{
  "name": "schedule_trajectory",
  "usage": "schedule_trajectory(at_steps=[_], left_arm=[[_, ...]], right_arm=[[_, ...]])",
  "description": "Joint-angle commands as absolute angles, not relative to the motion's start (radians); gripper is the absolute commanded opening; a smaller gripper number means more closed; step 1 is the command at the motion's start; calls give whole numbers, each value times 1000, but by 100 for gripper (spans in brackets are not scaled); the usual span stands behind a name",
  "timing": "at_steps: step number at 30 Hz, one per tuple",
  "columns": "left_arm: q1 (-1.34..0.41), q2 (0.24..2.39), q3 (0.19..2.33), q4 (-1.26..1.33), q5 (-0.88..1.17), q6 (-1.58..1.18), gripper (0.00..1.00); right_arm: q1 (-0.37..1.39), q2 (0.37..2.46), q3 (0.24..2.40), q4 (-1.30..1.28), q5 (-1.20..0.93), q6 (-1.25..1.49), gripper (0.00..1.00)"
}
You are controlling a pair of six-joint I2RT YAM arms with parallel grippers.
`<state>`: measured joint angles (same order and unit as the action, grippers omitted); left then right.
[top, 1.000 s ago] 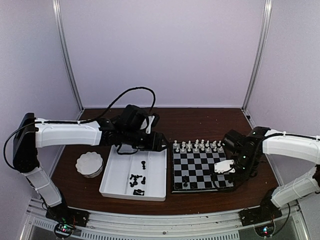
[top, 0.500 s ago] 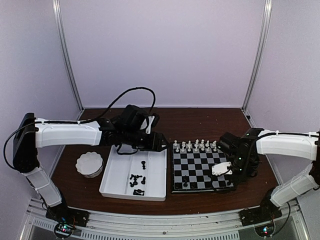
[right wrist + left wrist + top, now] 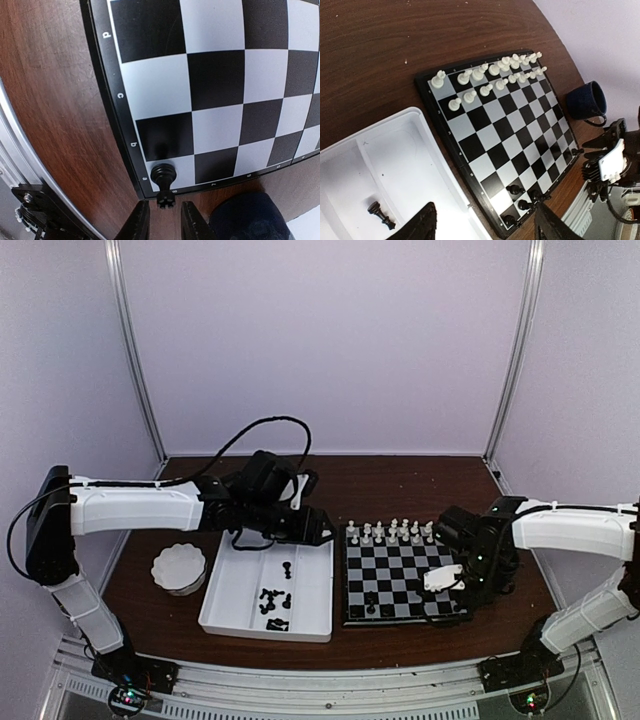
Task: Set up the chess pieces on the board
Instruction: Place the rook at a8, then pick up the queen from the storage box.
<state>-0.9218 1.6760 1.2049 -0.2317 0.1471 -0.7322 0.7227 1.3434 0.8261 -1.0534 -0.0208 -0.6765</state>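
Black, with a notched crown, one chessman stands on the corner square of the board, just ahead of the right jaws. Their tips are a little parted on either side of it and seem to pinch nothing. The piece sits close to the board's border rather than mid-square.

The step in hand looks like the release. To do it well, the right jaws should spread wider first and then rise straight up, since any sideways drift could clip so light a piece or nudge it onto the bench. The dark mug just beside those jaws leaves little room to swing that way.

The left jaws are spread wide and empty, hanging over the seam between the white tray and the board. Below and behind them, more black chessmen lie in the tray. The white chessmen stand in two rows at the far end ahead.
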Motion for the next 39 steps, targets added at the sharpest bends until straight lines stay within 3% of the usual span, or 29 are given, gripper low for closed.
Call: schedule_trajectory(at_steps=[1,5,12,15,19,31,39], left_arm=[[-919,1650,1263,-355,94,-657,67],[-920,1605,1266,-540,-24,-588,64],[-919,1612,1240,-791,-97,-572,53],[-915,1638,1238,-781,-124,-586,46],[-878,1716,1312,-772,-107,-548,45],[-789,1950,1464,-743,102,-656,34],[-788,2031,1472,-725,125,-722,34]], right_arm=[[730,1263,885,-1133,-23,-653,25],[719,1141,925,-1146,-40,-637,29],[591,1001,842,-943,-125,-558,32],[575,992,828,-916,-95,-548,32],[552,982,818,-919,-110,-549,32],[548,965,807,-911,-119,-558,32],[548,963,808,-916,-139,-566,32]])
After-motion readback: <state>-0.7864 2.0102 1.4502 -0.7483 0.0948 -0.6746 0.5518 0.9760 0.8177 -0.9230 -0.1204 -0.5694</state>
